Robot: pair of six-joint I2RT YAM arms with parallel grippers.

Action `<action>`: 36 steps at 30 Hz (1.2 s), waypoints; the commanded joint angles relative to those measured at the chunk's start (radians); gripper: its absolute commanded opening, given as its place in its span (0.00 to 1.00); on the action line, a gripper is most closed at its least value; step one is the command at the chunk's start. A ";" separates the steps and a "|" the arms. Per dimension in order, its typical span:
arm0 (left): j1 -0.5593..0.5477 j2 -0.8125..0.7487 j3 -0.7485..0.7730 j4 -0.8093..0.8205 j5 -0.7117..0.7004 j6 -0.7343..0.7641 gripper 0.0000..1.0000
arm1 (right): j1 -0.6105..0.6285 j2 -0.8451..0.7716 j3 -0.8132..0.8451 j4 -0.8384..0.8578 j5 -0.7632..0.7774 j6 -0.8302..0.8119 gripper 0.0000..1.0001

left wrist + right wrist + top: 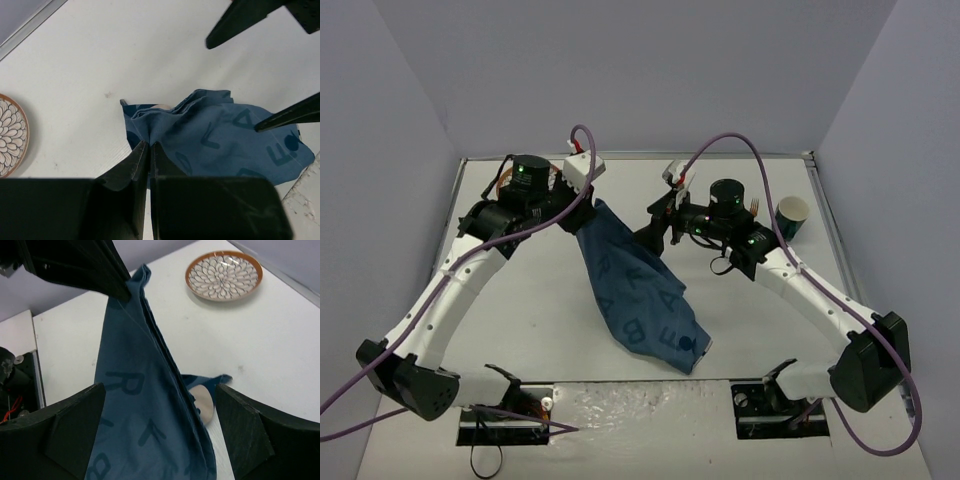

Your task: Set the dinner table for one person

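Observation:
The dinner table is a white tabletop with a thin metal rim. A dark blue placemat printed with letters is pulled up by its far corner, and its near end lies on the table. My left gripper is shut on that raised corner; in the left wrist view the cloth hangs below the closed fingers. My right gripper is open, close to the right of the hanging cloth. In the right wrist view its fingers stand on either side of the placemat without touching it.
A flower-patterned plate with an orange rim sits at the back left, also in the left wrist view. A green cup and a copper fork are at the back right. A pale round thing shows under the cloth's edge.

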 commanded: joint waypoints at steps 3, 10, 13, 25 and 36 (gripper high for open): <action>-0.022 -0.056 0.054 0.045 0.108 0.038 0.00 | 0.014 0.051 0.132 0.137 -0.169 -0.017 0.87; -0.034 -0.062 0.077 0.055 0.123 0.028 0.00 | 0.038 0.106 0.180 0.143 -0.183 -0.017 0.88; -0.038 -0.063 0.080 0.065 0.126 0.021 0.00 | 0.040 0.140 0.188 0.143 -0.186 -0.018 0.87; -0.057 -0.050 0.077 0.096 0.142 0.008 0.00 | 0.050 0.233 0.205 0.140 -0.167 -0.040 0.56; -0.058 -0.027 0.019 0.201 0.008 -0.093 0.58 | 0.002 0.097 0.196 -0.011 0.085 -0.089 0.00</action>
